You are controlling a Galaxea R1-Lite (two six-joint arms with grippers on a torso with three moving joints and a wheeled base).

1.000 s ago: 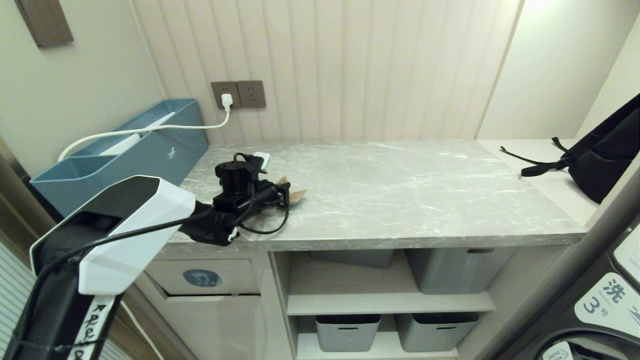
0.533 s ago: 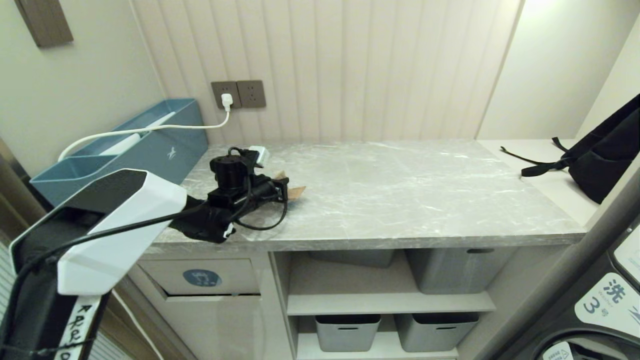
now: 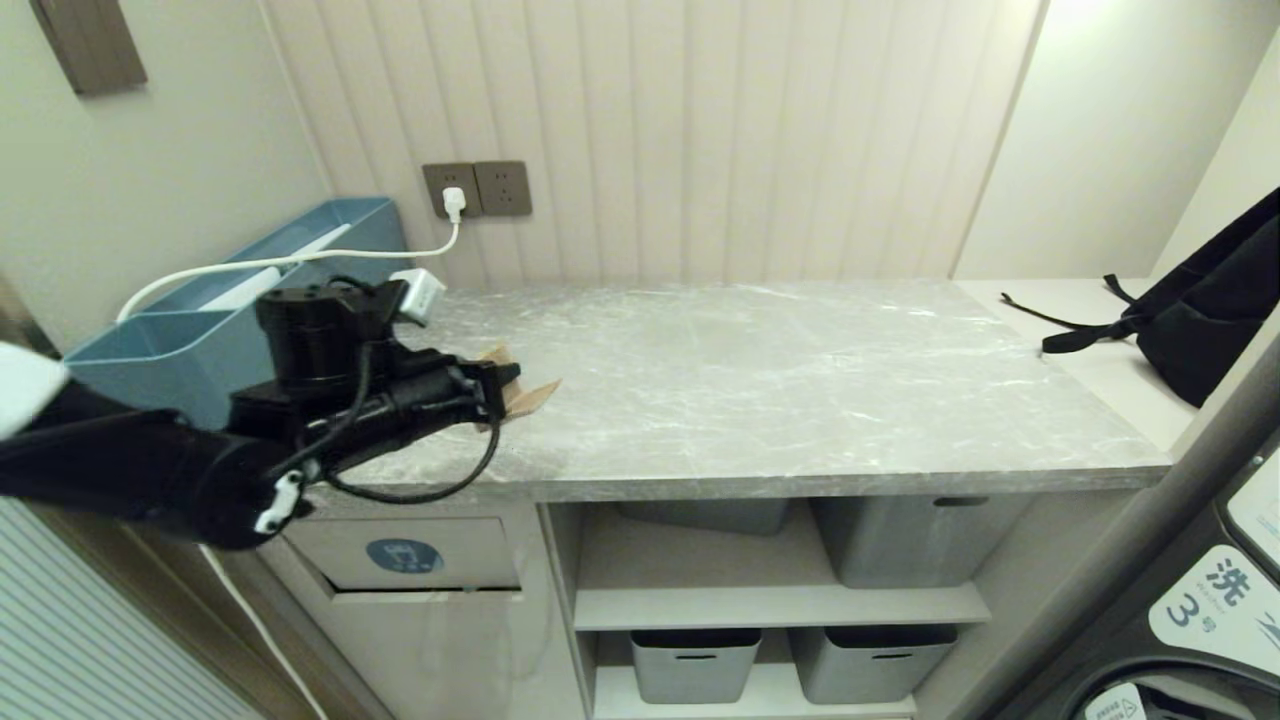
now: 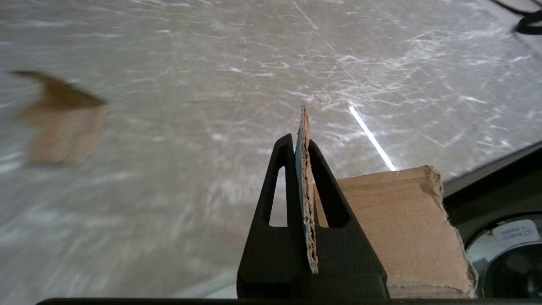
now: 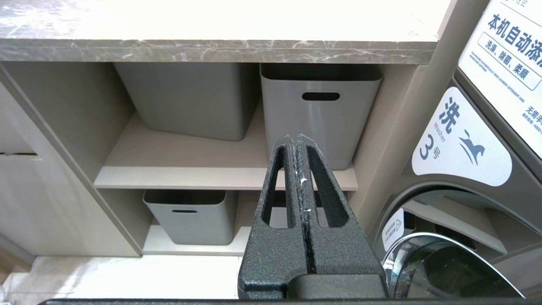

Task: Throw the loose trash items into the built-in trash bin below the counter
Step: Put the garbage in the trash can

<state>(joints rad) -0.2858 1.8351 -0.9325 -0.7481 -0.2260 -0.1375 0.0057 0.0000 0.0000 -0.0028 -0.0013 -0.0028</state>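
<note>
My left gripper (image 3: 505, 385) (image 4: 300, 142) hovers over the left end of the grey marble counter (image 3: 800, 400). It is shut on a brown cardboard scrap (image 3: 535, 395) (image 4: 402, 228), which stands edge-on between the fingers with a bent flap sticking out to one side. A second scrap (image 4: 63, 123) lies blurred on the counter beyond it in the left wrist view. The trash bin flap with its blue oval sticker (image 3: 405, 555) sits closed below the counter, under my left arm. My right gripper (image 5: 297, 140) is shut and empty, low in front of the shelves.
A teal box (image 3: 250, 300) with a white cable (image 3: 300, 258) stands at the back left. Grey tubs (image 3: 910, 540) (image 5: 322, 110) fill the shelves under the counter. A black bag (image 3: 1200, 310) lies on the white ledge, and a washing machine (image 5: 465, 144) is at the right.
My left arm has drawn back to the left along the counter's front, carrying the cardboard scrap with it. The right arm has not moved.
</note>
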